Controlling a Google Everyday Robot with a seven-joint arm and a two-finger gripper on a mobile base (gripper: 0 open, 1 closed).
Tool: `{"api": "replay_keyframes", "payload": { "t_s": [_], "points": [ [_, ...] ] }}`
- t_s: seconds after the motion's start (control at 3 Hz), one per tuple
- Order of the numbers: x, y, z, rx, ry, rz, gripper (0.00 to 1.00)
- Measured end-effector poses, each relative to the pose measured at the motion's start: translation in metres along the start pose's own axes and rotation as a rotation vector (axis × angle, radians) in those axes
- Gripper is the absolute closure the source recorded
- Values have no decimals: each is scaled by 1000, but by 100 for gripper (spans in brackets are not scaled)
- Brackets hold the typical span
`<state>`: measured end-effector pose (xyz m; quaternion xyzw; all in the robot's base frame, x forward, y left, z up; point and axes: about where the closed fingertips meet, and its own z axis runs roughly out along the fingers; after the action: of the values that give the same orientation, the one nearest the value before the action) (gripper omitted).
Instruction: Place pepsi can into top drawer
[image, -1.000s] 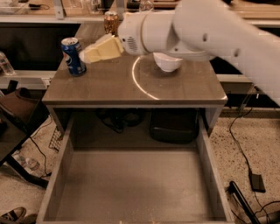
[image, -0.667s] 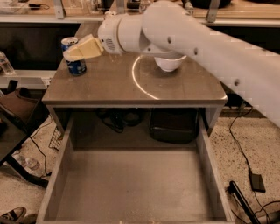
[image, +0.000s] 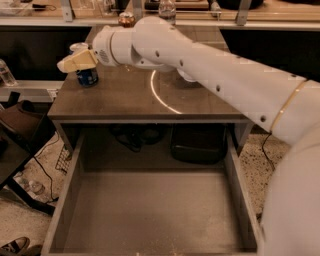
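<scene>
The pepsi can (image: 87, 76) stands upright at the far left of the table top (image: 125, 100); only its blue lower body and a bit of its silver top show. My gripper (image: 73, 63), cream-coloured at the end of the white arm (image: 210, 75), is at the can's upper part and covers it from this view. I cannot tell whether it touches the can. The top drawer (image: 70, 195) is pulled out wide below the table's front edge, and its flat bottom is bare.
A brown-gold can (image: 126, 19) and a clear bottle (image: 167, 7) stand at the table's back edge. A black bag (image: 197, 142) and cables lie under the table. A dark chair (image: 20, 130), a small bottle (image: 5, 72) and shoes (image: 15, 245) are at the left.
The arm has swung left across the table. The gripper went from right of the can to over its upper part. The can has not moved.
</scene>
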<state>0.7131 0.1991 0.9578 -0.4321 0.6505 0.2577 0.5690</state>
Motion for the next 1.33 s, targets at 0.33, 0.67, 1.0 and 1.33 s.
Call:
{"api": "replay_keyframes", "payload": {
  "t_s": [0.33, 0.67, 1.0, 1.33],
  "points": [
    [20, -5, 33, -6, -12, 54, 0],
    [44, -8, 65, 6, -67, 117, 2],
    [49, -5, 80, 10, -114, 138, 25],
    [48, -1, 82, 3, -115, 140, 48]
  ]
}}
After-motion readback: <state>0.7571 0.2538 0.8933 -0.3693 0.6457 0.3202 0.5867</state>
